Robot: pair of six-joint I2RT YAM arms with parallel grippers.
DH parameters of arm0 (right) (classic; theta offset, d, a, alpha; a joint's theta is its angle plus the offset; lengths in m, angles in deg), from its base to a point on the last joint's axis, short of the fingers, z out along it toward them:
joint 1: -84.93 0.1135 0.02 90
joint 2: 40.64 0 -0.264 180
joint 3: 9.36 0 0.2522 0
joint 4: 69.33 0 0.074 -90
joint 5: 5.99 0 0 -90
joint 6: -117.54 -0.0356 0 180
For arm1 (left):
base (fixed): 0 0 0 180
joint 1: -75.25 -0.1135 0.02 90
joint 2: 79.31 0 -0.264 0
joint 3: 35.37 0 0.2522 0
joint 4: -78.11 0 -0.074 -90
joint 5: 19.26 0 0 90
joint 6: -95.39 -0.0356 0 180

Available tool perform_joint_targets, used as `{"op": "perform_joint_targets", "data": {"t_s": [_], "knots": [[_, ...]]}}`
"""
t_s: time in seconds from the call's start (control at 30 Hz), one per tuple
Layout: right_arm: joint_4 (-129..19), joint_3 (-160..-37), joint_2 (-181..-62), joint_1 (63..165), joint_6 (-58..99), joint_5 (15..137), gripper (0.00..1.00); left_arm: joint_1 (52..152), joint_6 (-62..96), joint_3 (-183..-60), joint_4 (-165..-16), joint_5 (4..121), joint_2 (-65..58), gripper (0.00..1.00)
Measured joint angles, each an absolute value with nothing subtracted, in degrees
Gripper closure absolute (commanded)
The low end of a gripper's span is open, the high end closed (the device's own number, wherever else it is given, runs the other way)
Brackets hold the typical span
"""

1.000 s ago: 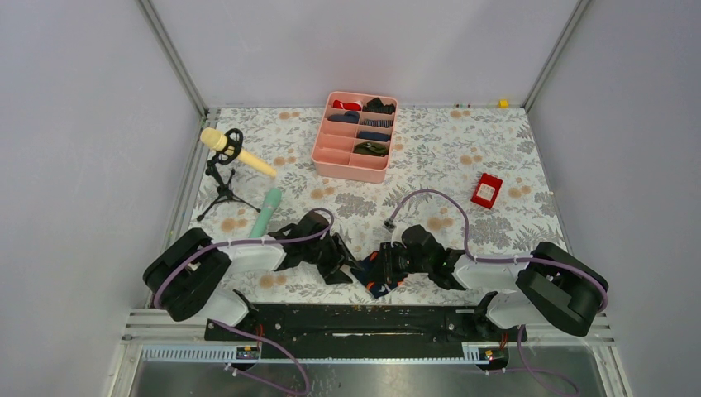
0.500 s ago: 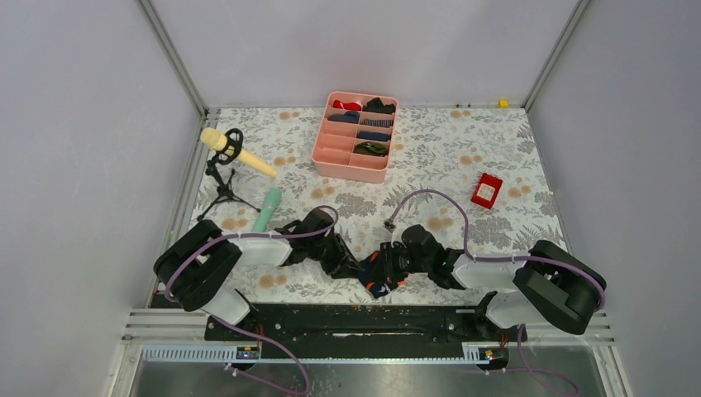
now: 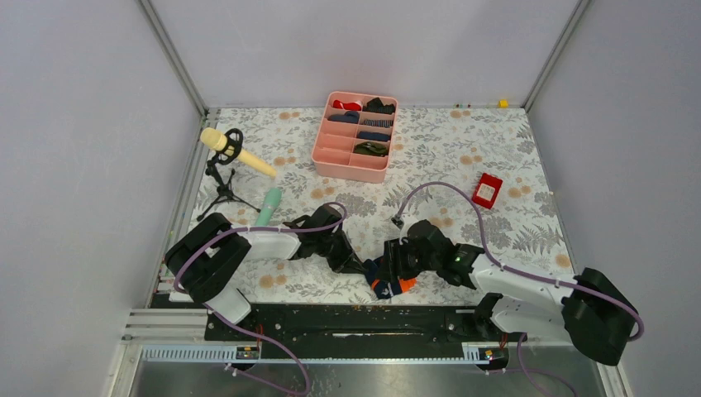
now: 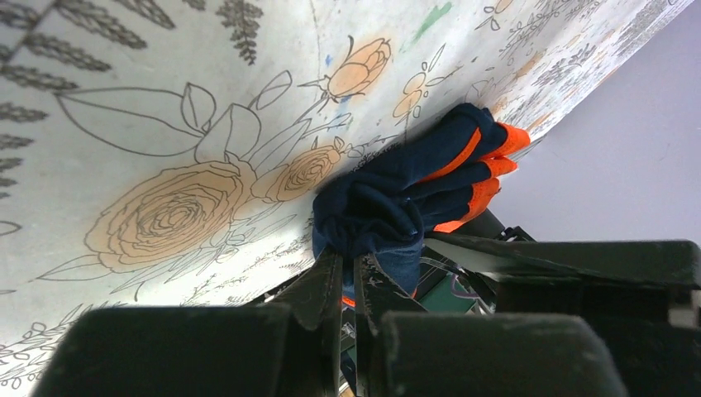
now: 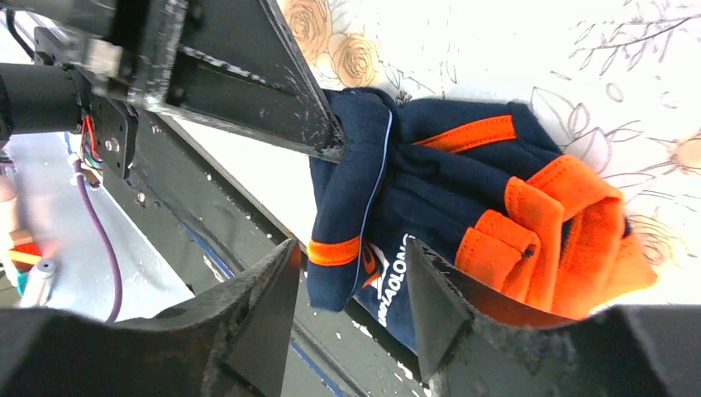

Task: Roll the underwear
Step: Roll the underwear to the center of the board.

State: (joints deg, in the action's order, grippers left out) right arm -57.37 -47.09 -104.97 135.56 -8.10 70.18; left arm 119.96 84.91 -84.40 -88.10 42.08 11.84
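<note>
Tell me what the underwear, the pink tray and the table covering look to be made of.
The underwear: soft matte knit fabric, probably cotton or a stretch blend; it bunches in loose folds. The pink tray: seemingly moulded plastic, smooth, with thin rigid dividers. The table covering: a flat sheet with a printed floral pattern; cloth or vinyl, cannot tell.

The top view looks steeply down from high behind the arm bases, which line the bottom edge, and takes in the whole flowered worktop (image 3: 512,223) from afar. Each wrist view looks out past its own dark jaws along the bottom edge, very close to the worktop and strongly tilted. All three views share the bunched underwear (image 3: 387,279): lower centre from above, mid-frame in both wrist views.
</note>
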Motion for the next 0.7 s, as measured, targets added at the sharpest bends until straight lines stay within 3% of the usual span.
{"op": "perform_joint_targets", "data": {"t_s": [0.3,0.4,0.7], "knots": [[-44.71,-50.22,-93.45,135.56,-8.75,77.29,0.40,119.96,84.23,-85.14,-86.67,42.08,11.93,1.00],[-40.15,-50.19,-89.45,135.56,-11.64,81.62,0.29,119.96,83.86,-85.17,-86.48,42.05,11.93,1.00],[-34.92,-47.18,-90.15,135.56,-16.75,86.29,0.32,119.98,83.14,-85.76,-85.47,41.99,11.93,1.00]]}}
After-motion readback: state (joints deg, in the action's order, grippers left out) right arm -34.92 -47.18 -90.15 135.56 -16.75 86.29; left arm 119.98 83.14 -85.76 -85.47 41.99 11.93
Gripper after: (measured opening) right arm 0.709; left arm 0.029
